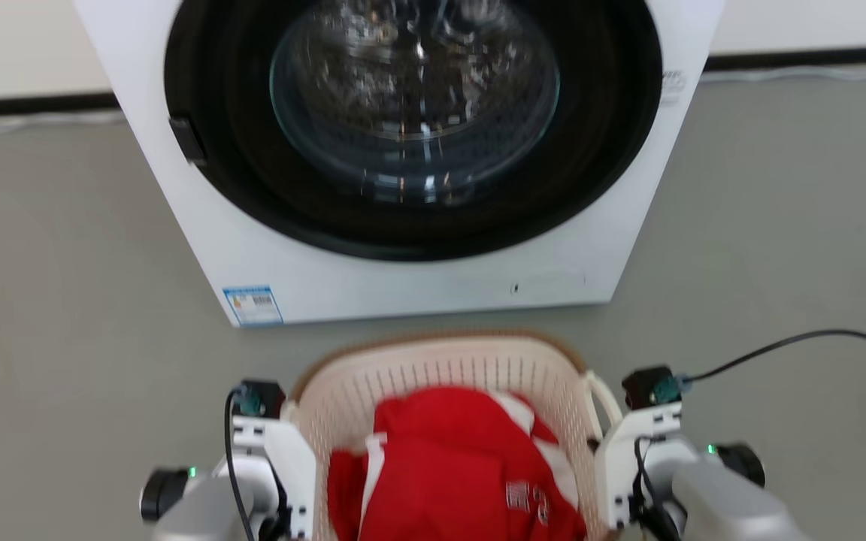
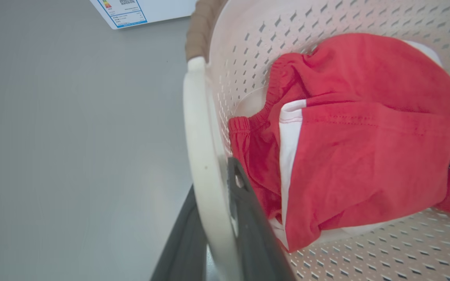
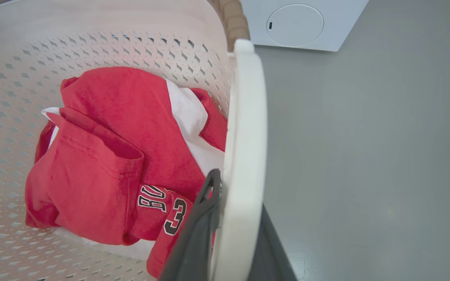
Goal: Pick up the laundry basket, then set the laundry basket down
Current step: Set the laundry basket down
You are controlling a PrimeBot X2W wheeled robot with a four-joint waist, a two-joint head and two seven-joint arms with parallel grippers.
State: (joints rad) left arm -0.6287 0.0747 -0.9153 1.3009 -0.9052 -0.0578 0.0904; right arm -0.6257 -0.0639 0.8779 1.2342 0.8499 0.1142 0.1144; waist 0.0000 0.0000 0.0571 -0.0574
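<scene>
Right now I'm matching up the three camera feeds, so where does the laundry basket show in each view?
Head view: the laundry basket is at bottom centre, in front of the washing machine.
Left wrist view: the laundry basket takes the right half, its white handle running down the middle.
Right wrist view: the laundry basket takes the left half, its handle just right of centre.
Shared landmark: the red jersey inside it.

washer ahead, open floor at the sides

the washing machine (image 1: 418,289) stands just beyond the laundry basket's (image 1: 433,353) far rim and blocks the way forward. grey floor (image 1: 49,315) lies open left and right of the basket. the left hand (image 2: 212,175) and right hand (image 3: 238,191) each straddle a side handle (image 2: 203,128), so both loops are taken. red clothes (image 1: 448,466) cover the basket's bottom. a black cable (image 1: 816,334) arcs over the floor on the right.
</scene>
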